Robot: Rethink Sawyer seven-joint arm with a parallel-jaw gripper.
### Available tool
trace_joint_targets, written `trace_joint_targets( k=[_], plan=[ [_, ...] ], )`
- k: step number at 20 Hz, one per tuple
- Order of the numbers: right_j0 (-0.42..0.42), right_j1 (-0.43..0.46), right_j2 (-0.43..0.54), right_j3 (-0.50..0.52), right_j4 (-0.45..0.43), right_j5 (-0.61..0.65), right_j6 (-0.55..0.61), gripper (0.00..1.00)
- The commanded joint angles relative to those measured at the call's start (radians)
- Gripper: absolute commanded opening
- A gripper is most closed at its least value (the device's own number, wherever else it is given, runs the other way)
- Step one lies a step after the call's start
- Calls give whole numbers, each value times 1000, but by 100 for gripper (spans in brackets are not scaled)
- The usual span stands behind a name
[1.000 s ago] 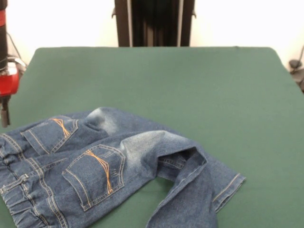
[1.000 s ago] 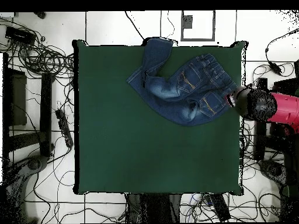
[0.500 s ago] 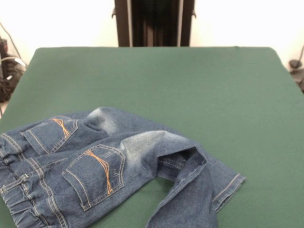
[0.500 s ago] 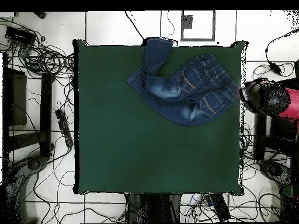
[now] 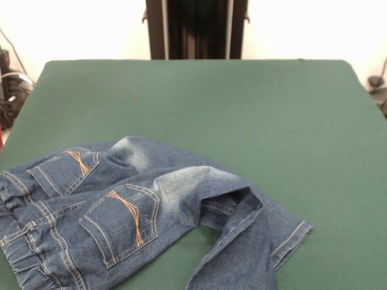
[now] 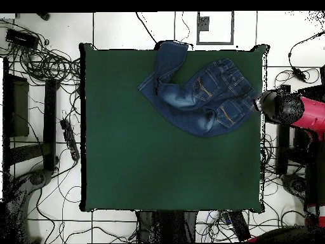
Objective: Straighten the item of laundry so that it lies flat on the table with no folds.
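Note:
The blue denim jeans (image 5: 130,211) lie rumpled on the green table (image 5: 242,103) at the front view's lower left. The orange-stitched back pockets face up and the elastic waistband is at the left edge. One leg is folded over on itself at the lower middle. In the overhead view the jeans (image 6: 197,95) sit at the table's (image 6: 159,165) upper right, with one leg reaching over the top edge. My gripper (image 6: 261,106) hangs just off the table's right edge beside the waistband, under the black and red arm (image 6: 298,113). The front view does not show it.
A black stand (image 5: 196,27) stands behind the table's far side. Cables (image 6: 44,63) and black stands (image 6: 19,108) cover the floor to the left of the table in the overhead view. More cables lie to the right, by the arm.
The arm left the jeans' waistband and drew back off the table's side, out of the front view. It has since shifted slightly back toward the table edge. The jeans have not moved.

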Motion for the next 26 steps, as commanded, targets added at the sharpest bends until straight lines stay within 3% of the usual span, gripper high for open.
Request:
trace_joint_targets(
  k=[1, 10, 16, 20, 26],
  plan=[
    [92, 34, -4, 59, 9, 83, -76, 100],
    [157, 47, -42, 50, 14, 40, 34, 100],
    [161, 62, -61, 20, 20, 49, 15, 100],
    [162, 83, -58, -26, 40, 101, -14, 100],
    [119, 166, 27, -119, 174, 302, -154, 100]
  ],
)
